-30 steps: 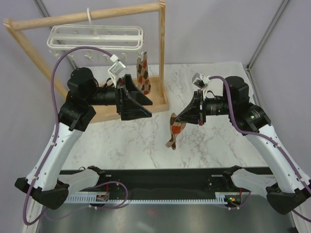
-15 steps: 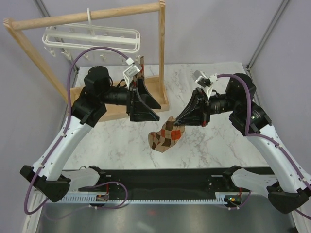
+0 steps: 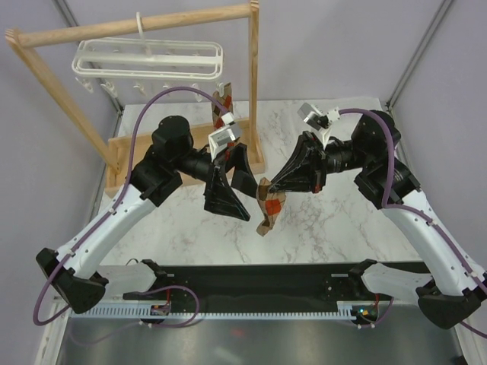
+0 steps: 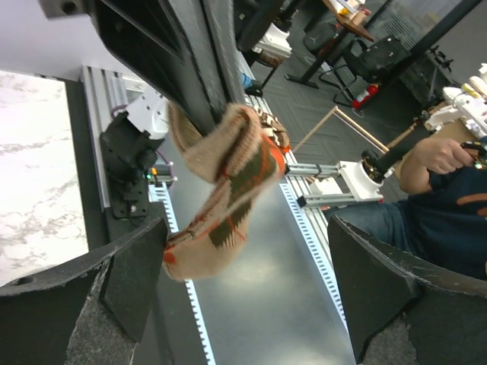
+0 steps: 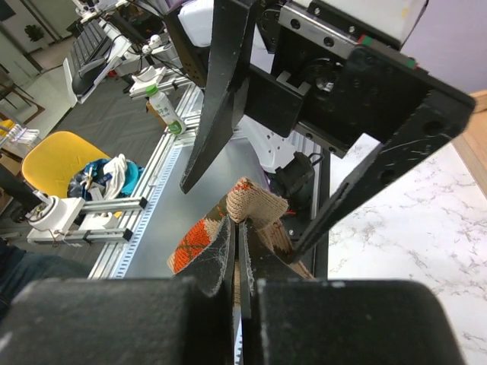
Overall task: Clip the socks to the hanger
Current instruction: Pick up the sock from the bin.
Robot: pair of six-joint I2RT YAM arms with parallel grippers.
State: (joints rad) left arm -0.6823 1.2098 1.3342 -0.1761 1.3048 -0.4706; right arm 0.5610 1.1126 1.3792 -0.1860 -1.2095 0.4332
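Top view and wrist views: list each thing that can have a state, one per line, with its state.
Right gripper: shut on held sock.
Left gripper: open, fingers either side of held sock.
Held sock: dangling from right gripper.
Clipped sock: hanging from hanger's right end.
Hanger: hooked on wooden bar.

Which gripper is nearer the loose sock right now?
Right. The right gripper is shut on the sock, pinching it so it hangs below. The left gripper is open just left of the sock, not touching it.
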